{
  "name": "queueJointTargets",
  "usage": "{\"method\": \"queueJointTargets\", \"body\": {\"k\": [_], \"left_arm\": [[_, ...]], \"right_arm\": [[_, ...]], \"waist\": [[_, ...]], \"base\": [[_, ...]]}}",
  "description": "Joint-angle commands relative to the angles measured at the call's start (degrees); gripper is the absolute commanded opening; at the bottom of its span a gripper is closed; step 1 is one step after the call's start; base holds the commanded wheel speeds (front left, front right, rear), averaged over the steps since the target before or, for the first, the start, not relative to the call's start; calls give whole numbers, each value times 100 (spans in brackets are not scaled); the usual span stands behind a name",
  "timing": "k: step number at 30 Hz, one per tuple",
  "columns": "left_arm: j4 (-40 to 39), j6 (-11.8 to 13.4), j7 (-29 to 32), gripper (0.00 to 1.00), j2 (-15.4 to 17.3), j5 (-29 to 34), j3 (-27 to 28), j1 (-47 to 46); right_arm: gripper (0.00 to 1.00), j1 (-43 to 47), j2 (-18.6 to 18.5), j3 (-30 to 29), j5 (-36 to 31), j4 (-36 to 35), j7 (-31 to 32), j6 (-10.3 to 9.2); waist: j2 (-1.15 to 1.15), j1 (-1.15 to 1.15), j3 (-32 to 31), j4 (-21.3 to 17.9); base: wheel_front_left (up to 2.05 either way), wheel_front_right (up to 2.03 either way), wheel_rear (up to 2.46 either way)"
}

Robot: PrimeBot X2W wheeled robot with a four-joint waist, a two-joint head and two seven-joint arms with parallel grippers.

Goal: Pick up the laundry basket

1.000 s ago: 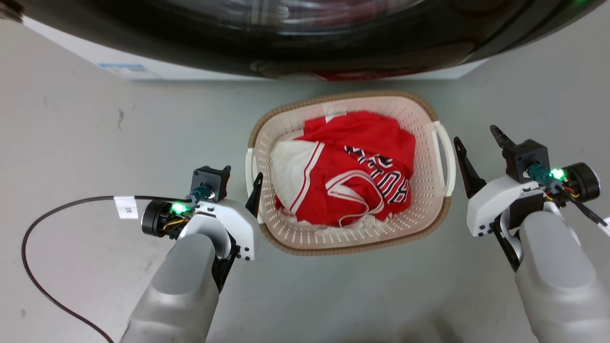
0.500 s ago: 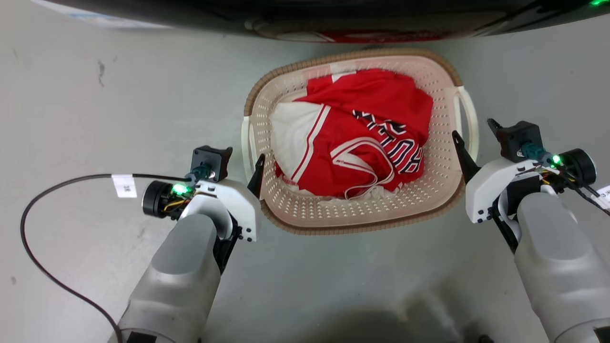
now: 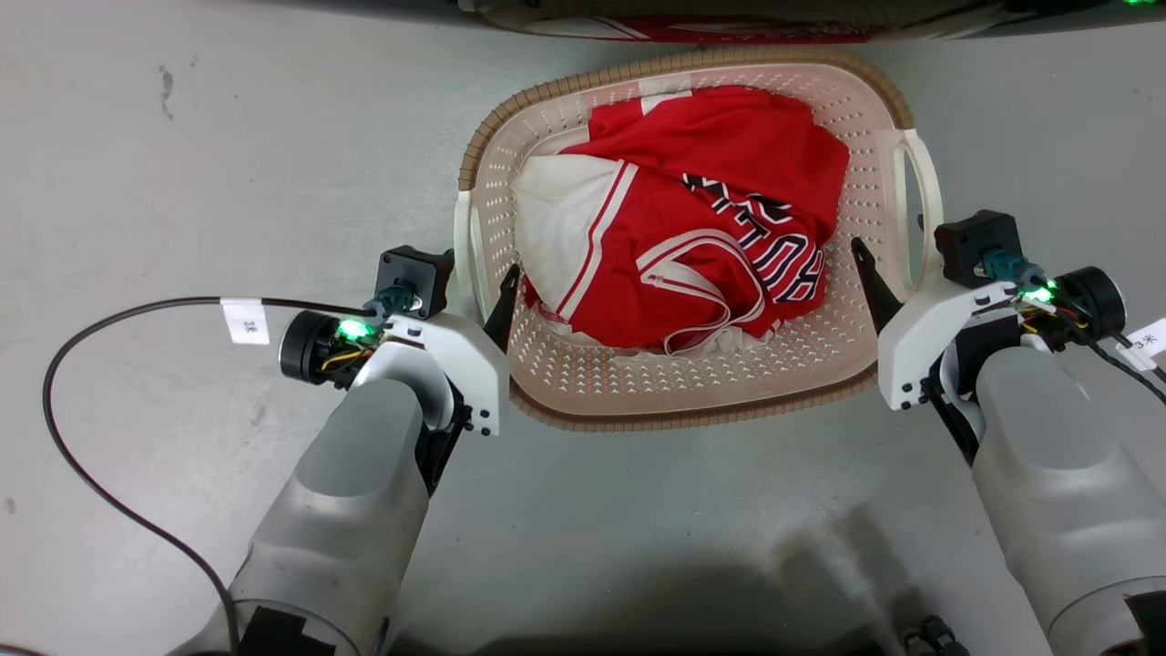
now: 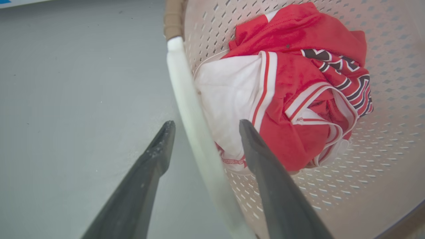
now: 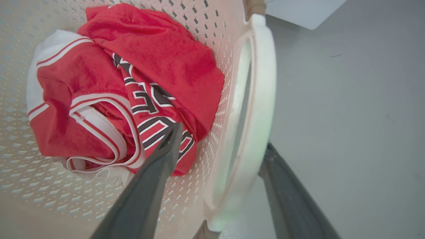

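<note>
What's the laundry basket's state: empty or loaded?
Loaded. A crumpled red-and-white garment lies inside the laundry basket, covering much of its floor; the perforated floor is bare along the near side.

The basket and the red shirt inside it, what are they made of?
The laundry basket looks like moulded plastic: smooth cream walls punched with neat rows of holes. Its brown rim looks woven, but is probably plastic too. The red garment looks like soft sports fabric: it crumples in folds and has white trim.
</note>
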Motion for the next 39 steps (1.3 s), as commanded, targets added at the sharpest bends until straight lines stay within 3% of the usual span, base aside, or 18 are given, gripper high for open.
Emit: {"method": "queueJointTargets", "body": {"k": [1, 5, 6, 7, 8, 22, 39], "left_arm": [[16, -7, -14, 100, 0, -2, -8, -78], [45, -7, -14, 100, -4, -69, -114, -108], [61, -7, -14, 47, -1, -115, -143, -113], [70, -7, -14, 0, 0, -123, -189, -129], [84, -7, -14, 0, -1, -151, -236, -149], [238, -36, -15, 0, -23, -431, -564, -41], [892, -35, 341, 0, -9, -1170, -1078, 411]], "right_arm": [[100, -97, 21, 3, 13, 14, -13, -4], [100, -116, 39, 2, 13, 56, -12, -4], [91, -123, 49, 13, 12, 77, -12, -4], [37, -139, 53, 22, 17, 68, -12, -4], [0, -151, 52, 20, 28, 53, -13, -4], [0, 10, 99, 253, 88, 180, -18, 0], [0, 365, 295, 965, 475, 902, 83, 5]], "waist": [[0, 0, 12, -4], [0, 0, 41, -17], [0, 0, 45, -24], [0, 0, 51, -27], [0, 0, 59, -27], [0, 0, -281, -14], [0, 0, -1959, 59]], "base": [[0, 0, 0], [0, 0, 0], [0, 0, 0], [0, 0, 0], [0, 0, 0], [0, 0, 0], [0, 0, 0]]}}
